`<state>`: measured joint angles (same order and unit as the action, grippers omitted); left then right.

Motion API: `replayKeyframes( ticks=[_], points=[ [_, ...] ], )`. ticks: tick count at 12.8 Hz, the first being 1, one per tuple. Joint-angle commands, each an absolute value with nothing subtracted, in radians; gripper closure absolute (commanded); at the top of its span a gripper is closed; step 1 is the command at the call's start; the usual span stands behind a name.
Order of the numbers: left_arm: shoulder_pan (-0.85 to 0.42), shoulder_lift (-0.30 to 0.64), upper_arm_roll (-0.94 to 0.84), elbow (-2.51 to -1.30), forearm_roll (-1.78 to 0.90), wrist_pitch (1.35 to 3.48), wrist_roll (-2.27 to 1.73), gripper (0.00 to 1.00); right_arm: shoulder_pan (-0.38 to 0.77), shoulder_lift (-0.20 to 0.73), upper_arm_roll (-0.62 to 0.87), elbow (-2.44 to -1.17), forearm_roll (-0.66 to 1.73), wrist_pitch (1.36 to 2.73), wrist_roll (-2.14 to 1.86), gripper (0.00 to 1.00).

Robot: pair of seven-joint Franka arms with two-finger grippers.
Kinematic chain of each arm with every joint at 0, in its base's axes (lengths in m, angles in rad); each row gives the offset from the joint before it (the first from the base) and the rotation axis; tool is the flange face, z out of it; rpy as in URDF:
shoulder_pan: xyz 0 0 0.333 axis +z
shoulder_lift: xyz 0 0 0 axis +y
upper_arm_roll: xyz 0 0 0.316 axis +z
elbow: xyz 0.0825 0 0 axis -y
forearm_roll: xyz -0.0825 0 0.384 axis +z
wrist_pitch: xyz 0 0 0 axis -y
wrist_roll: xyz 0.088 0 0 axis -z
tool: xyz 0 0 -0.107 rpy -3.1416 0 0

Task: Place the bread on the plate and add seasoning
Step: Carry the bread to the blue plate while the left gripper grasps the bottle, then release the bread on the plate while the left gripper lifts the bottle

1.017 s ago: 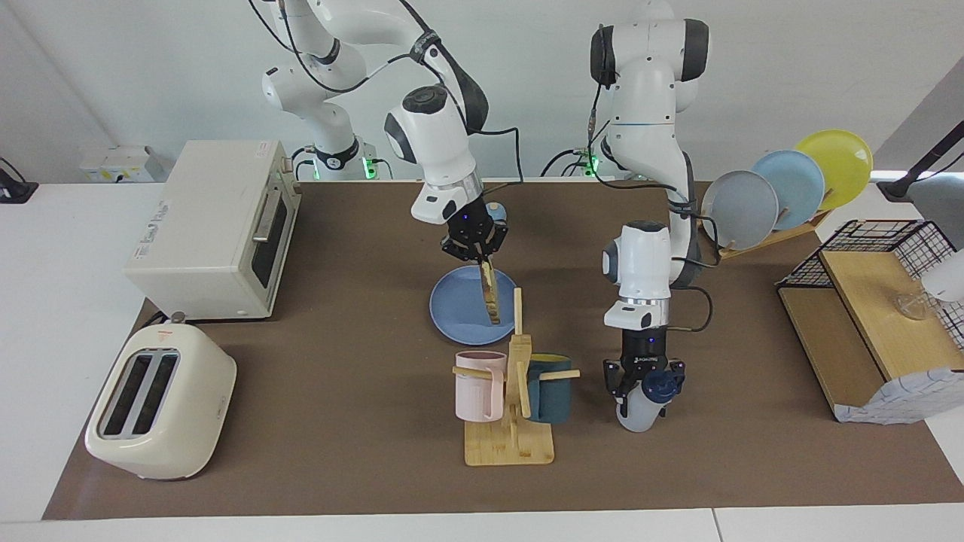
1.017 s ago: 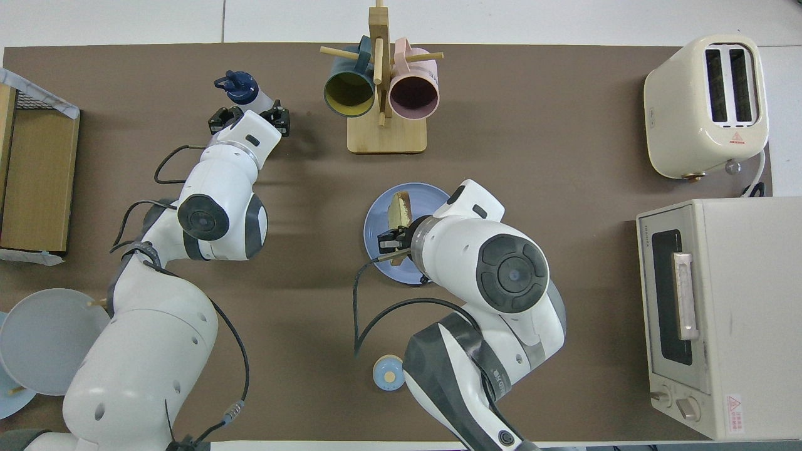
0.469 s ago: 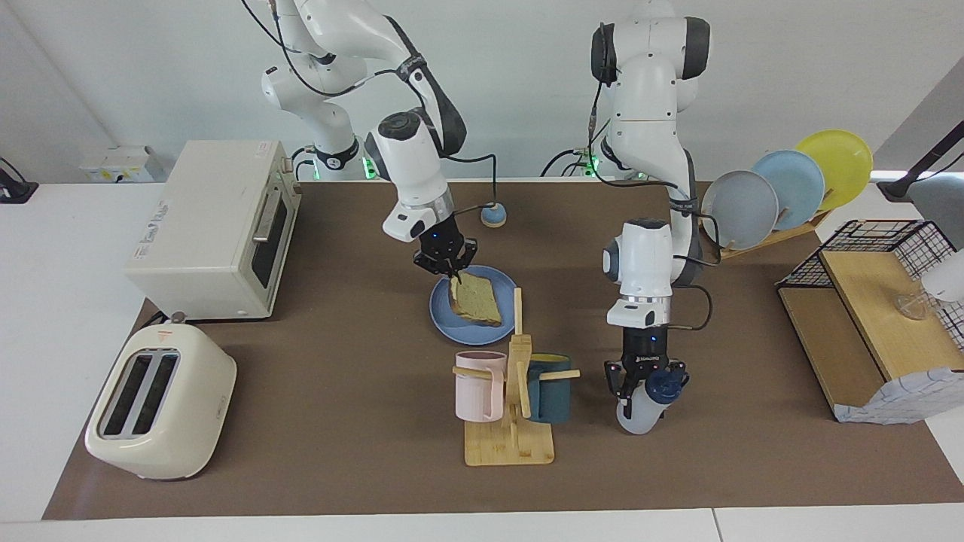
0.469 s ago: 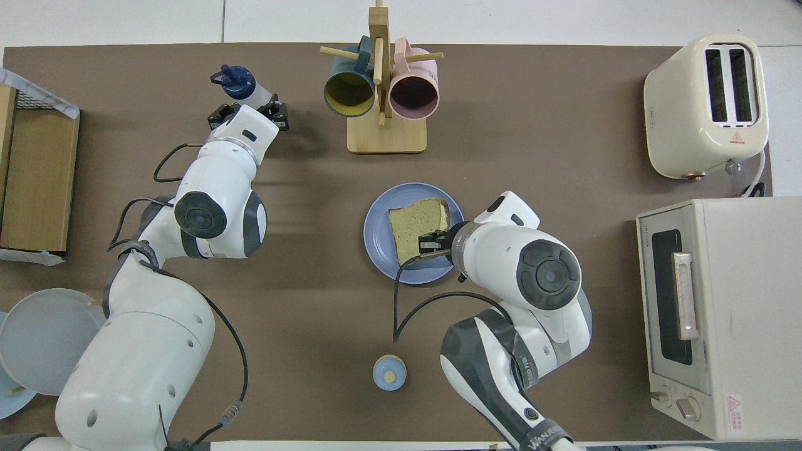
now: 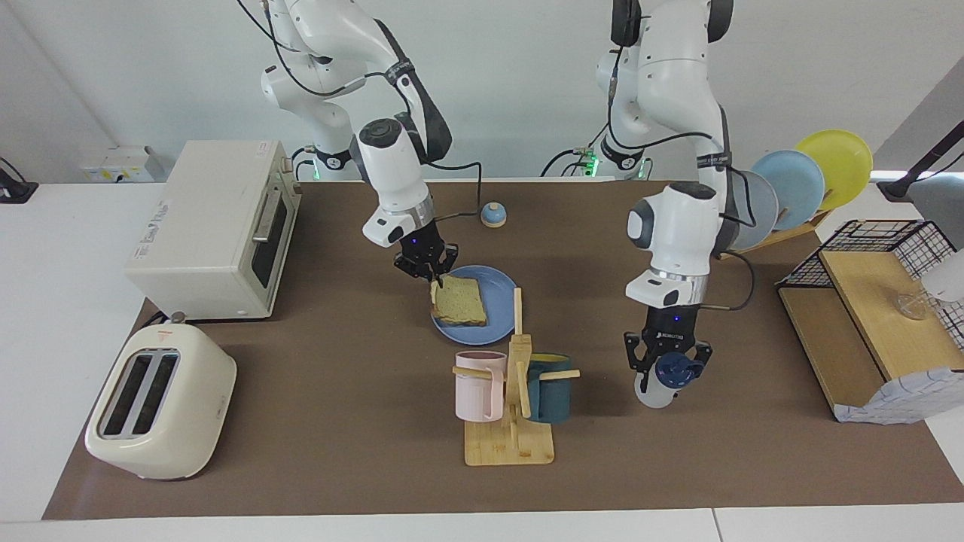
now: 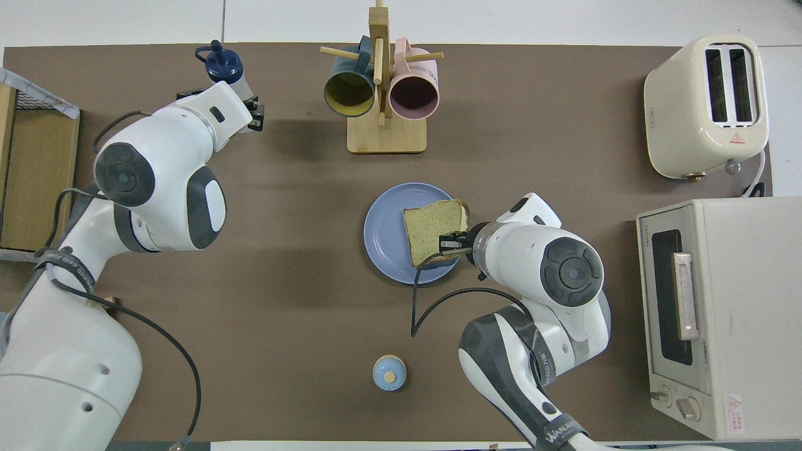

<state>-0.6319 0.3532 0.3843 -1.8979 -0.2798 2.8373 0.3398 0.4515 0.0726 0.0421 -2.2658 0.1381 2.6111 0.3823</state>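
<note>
The bread point(image 5: 459, 301) lies on the blue plate point(image 5: 498, 286), its corner toward the right arm's end past the rim. My right gripper point(image 5: 429, 275) is shut on that edge of the bread. In the overhead view the bread point(image 6: 434, 230) covers the part of the plate point(image 6: 384, 233) beside my right gripper point(image 6: 450, 242). My left gripper point(image 5: 667, 363) is shut on the seasoning bottle point(image 5: 660, 384) and holds it tilted above the mat, beside the mug tree toward the left arm's end. The bottle's navy cap point(image 6: 223, 62) shows past my left gripper point(image 6: 235, 94).
A wooden mug tree point(image 5: 514, 391) with a pink and a teal mug stands farther from the robots than the plate. A toaster point(image 5: 158, 410) and an oven point(image 5: 215, 226) are at the right arm's end. A small bell point(image 5: 493, 216), a plate rack point(image 5: 798, 181) and a wire shelf point(image 5: 874, 316) stand about.
The right gripper laid the upright bread down flat on the plate and drew it toward the right arm's end. The left gripper lifted the seasoning bottle off the mat and toward the left arm's end.
</note>
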Motion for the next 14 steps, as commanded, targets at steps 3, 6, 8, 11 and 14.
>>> replayKeyframes(
  ticks=[3, 6, 8, 11, 14],
  points=[
    [-0.646, 0.123, 0.382, -1.995, -0.281, 2.531, 0.547, 1.00, 0.407, 0.058, 0.048, -2.212, 0.156, 2.608, 0.368, 0.00],
    [-0.663, -0.026, 0.377, -2.052, -0.168, 2.357, 0.641, 1.00, 0.350, 0.057, 0.045, -2.058, 0.155, 2.415, 0.362, 0.00],
    [-0.676, -0.090, 0.373, -2.051, -0.123, 2.208, 0.722, 1.00, 0.312, 0.057, 0.040, -1.967, 0.152, 2.282, 0.359, 0.00],
    [-0.761, -0.138, 0.371, -2.051, -0.060, 2.047, 0.764, 1.00, 0.238, 0.037, 0.034, -1.847, 0.135, 2.047, 0.356, 0.00],
    [-0.842, -0.161, 0.370, -2.052, -0.043, 1.930, 0.767, 1.00, 0.137, 0.006, 0.034, -1.763, 0.130, 1.834, 0.278, 0.00]
  ],
)
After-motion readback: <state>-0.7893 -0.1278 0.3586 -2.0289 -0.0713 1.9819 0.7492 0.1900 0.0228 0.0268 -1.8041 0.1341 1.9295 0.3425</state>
